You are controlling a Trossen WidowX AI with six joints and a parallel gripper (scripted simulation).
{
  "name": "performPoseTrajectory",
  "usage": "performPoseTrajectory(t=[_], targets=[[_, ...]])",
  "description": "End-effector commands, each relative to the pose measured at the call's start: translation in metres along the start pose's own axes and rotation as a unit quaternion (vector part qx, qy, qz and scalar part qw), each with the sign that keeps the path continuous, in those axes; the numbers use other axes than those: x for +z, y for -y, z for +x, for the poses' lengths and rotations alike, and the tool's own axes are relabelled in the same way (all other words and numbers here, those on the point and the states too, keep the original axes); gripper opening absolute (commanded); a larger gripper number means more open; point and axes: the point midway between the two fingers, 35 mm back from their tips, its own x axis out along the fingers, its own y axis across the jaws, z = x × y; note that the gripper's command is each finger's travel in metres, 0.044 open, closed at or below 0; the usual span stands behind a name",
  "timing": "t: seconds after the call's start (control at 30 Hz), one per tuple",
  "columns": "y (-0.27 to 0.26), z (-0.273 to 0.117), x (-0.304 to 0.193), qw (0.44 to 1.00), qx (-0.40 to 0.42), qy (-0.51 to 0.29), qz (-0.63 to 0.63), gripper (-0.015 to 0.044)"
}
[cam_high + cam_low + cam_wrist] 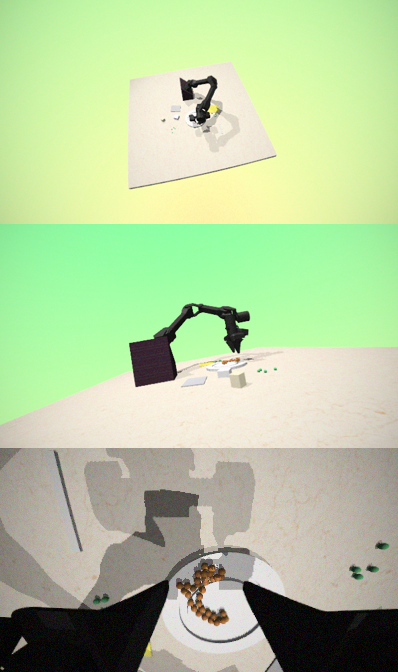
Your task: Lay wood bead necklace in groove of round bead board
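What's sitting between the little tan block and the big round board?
A small white block sits between them. You can see that in the top view.

Yellow piece (148, 649) mostly hidden.

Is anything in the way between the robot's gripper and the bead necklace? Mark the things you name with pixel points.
Nothing visible stands in the way. The open gripper (200, 122) (236, 352) (206, 584) is above the wood bead necklace (231, 361) (200, 597), which is bunched on the white round board (216, 366) (235, 644). The green beads (265, 371) (372, 569) lie off to the sides.
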Motion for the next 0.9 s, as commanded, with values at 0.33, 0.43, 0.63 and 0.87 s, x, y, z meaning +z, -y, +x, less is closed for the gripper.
performPoseTrajectory(t=[0.33,0.43,0.63,0.87], targets=[[0.000,0.012,0.000,1.000,0.000,0.000,0.000,0.0380],[0.000,0.017,0.000,1.000,0.000,-0.001,-0.001,0.0380],[-0.001,0.027,-0.001,1.000,0.001,-0.001,-0.001,0.0380],[-0.001,0.034,-0.001,1.000,0.001,-0.001,-0.001,0.0380]])
